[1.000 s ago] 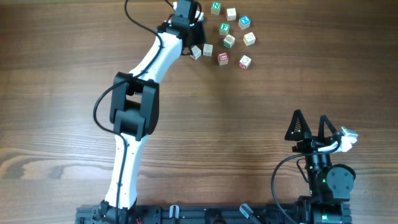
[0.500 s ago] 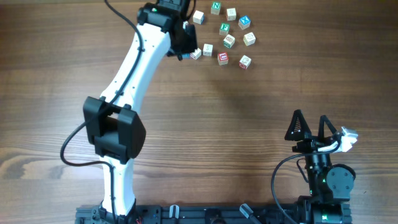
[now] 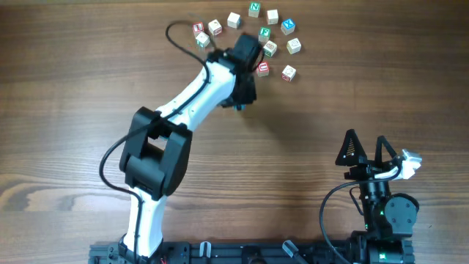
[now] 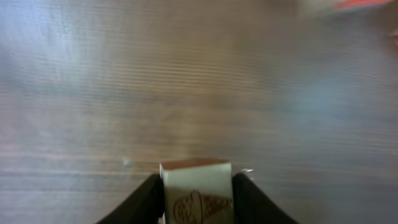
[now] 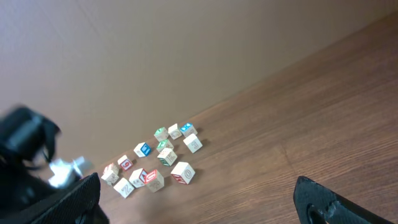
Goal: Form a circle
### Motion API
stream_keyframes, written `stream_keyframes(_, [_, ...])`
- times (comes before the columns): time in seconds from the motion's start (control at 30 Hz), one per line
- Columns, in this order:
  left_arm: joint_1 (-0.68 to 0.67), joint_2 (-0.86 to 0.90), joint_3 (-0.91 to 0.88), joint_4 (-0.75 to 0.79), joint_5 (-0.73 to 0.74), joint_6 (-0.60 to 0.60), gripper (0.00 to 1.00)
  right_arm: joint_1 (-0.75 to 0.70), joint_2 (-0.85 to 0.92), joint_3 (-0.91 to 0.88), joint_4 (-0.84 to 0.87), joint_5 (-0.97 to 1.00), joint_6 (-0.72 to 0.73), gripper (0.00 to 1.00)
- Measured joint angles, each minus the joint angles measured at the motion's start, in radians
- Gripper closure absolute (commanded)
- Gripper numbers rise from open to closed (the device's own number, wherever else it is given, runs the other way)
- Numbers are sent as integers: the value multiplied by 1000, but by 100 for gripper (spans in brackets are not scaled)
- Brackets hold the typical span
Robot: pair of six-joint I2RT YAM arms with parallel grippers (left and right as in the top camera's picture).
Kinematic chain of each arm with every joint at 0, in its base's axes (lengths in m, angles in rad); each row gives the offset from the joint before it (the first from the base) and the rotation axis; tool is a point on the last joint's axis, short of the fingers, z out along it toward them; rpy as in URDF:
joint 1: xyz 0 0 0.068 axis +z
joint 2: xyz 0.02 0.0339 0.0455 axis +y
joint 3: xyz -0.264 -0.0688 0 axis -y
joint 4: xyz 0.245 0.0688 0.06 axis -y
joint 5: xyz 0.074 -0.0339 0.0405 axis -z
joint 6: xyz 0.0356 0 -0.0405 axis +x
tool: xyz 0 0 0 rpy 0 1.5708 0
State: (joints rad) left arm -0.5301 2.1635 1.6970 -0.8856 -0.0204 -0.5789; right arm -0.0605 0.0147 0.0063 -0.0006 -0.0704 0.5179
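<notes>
Left hand (image 4: 198,198) is clamped on one wooden alphabet cube (image 4: 197,193), just off the cube cluster (image 3: 253,33) near the tabletop (image 3: 73,110) far edge; right hand (image 3: 370,150) sits wide open, empty, well apart; loads of bare wood between.

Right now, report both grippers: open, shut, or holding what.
Left gripper: shut on a wooden cube with an ice-cream cone drawing.
Right gripper: open, holding nothing, parked away from the cubes.
</notes>
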Motion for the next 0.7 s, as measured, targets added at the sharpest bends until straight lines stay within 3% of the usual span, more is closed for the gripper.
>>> stream_keyframes(0.07, [1,0,-79,66,-2,-34,64,0,0,0,0,0,0,0])
stream_keyframes(0.33, [1,0,-99,165,-35,-85,59,0,0,0,0,0,0,0])
stream_keyframes(0.7, [1,0,-99,187,-39,55,57,0,0,0,0,0,0,0])
